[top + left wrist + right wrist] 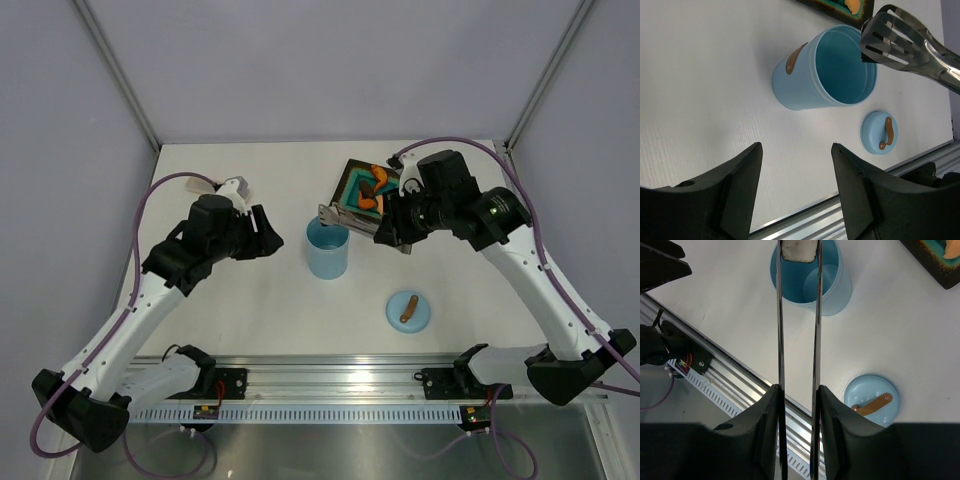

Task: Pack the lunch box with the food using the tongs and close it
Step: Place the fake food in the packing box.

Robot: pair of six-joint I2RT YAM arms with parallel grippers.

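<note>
My left end effector (796, 150) is apart and empty, and my right end effector (797, 395) is clamped on the tongs (905, 47). Their tips hang over the open lunch box (800, 92). The food (375, 180) sits on the plate (349, 191) behind.

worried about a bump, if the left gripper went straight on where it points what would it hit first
Most likely the blue cup: it stands right ahead of the open left gripper, only bare table between. Depth is unclear, so treat this as a guess.
</note>
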